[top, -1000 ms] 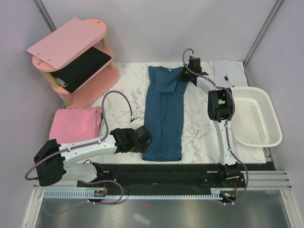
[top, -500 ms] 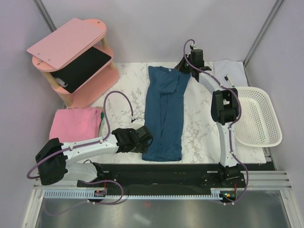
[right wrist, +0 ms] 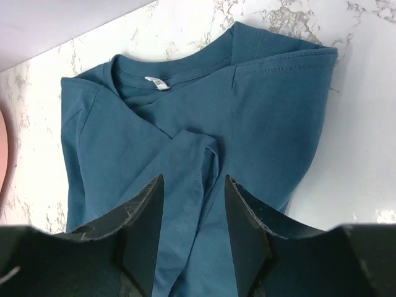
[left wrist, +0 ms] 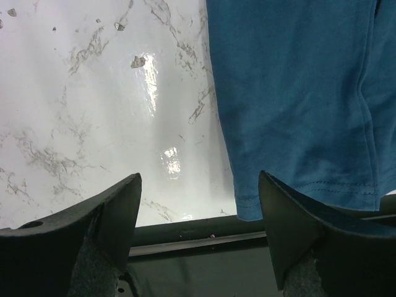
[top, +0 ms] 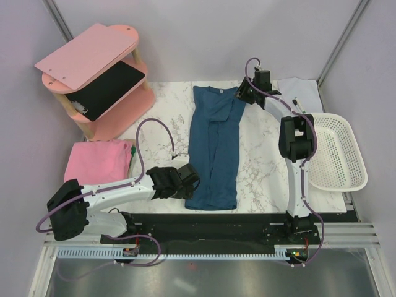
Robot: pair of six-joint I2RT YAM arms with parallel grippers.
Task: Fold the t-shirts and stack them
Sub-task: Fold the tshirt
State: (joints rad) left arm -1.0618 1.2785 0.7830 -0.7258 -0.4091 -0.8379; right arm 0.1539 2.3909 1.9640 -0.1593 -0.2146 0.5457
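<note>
The dark teal-blue t-shirt [top: 213,148] lies lengthwise on the marble table [top: 167,117], its sides folded inward and its collar at the far end. The pink t-shirt [top: 99,161] lies folded at the left edge. My left gripper [top: 192,181] hovers open at the teal shirt's near left corner, and the hem [left wrist: 297,198] shows by the right finger of that gripper [left wrist: 199,176]. My right gripper [top: 243,94] is open above the shirt's far right shoulder. Between its fingers [right wrist: 195,177] I see a folded sleeve [right wrist: 192,154] lying below, not gripped.
A rigid pink shelf [top: 99,68] holding a black tablet [top: 110,90] stands at the back left. A white perforated basket [top: 337,151] sits at the right. A small white cloth [top: 303,86] with a pen [top: 299,104] lies at the back right. A dark rail [left wrist: 185,229] marks the table's near edge.
My right gripper has gone from shut to open, letting go of the teal shirt's shoulder, and has drawn back towards the far right. The left arm has barely moved.
</note>
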